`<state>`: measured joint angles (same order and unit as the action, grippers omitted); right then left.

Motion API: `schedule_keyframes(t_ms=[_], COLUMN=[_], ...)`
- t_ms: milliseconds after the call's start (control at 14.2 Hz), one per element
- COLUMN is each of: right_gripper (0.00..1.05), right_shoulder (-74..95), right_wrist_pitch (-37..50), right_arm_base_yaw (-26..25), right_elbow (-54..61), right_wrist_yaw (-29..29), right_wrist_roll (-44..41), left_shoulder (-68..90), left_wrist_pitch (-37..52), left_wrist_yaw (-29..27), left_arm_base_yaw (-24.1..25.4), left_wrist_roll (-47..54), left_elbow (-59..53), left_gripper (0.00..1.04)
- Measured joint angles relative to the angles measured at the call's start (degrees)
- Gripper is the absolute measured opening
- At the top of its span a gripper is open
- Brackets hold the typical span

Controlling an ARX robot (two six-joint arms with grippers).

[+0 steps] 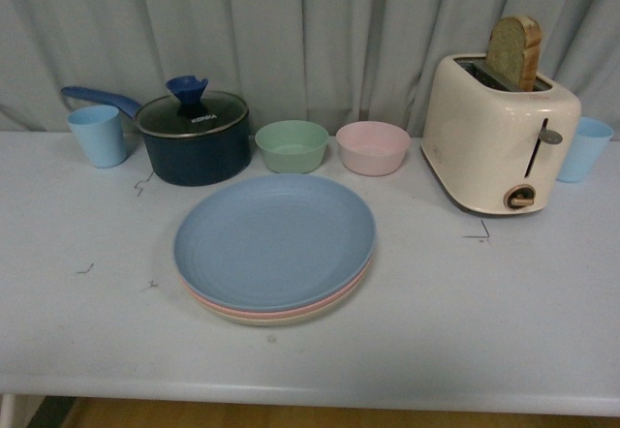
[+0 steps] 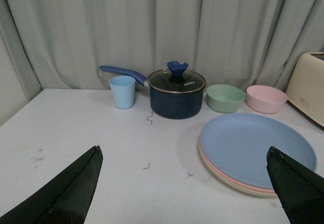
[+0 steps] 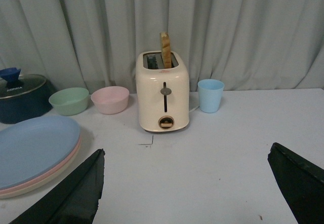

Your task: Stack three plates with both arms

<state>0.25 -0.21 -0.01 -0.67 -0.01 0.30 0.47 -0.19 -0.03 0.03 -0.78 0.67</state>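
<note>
The three plates sit in one stack at the middle of the table: the light blue plate (image 1: 274,239) on top, a pink plate edge (image 1: 320,304) under it, and a cream plate edge (image 1: 281,320) at the bottom. The stack also shows as the blue plate (image 2: 255,145) in the left wrist view and the blue plate (image 3: 33,148) in the right wrist view. My left gripper (image 2: 185,155) is open over bare table beside the stack. My right gripper (image 3: 186,155) is open over bare table in front of the toaster. Neither arm appears in the front view.
Behind the stack stand a dark blue lidded pot (image 1: 192,136), a green bowl (image 1: 292,145) and a pink bowl (image 1: 373,147). A cream toaster (image 1: 499,133) with bread stands at the right, with a blue cup (image 1: 584,149) beside it and another blue cup (image 1: 97,135) at the far left.
</note>
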Motion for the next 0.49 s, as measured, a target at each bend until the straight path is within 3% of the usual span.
schedule_keyframes(t_ms=[495], right_gripper=[0.98], right_shoulder=[0.0], right_wrist_pitch=[0.0], right_arm_base_yaw=[0.0], right_elbow=[0.0], right_wrist_yaw=[0.0], right_wrist_roll=[0.0], left_shoulder=[0.0], left_wrist_pitch=[0.0], left_wrist_yaw=[0.0], left_arm_base_yaw=[0.0], left_wrist_roll=[0.0], left_elbow=[0.0], left_gripper=[0.98])
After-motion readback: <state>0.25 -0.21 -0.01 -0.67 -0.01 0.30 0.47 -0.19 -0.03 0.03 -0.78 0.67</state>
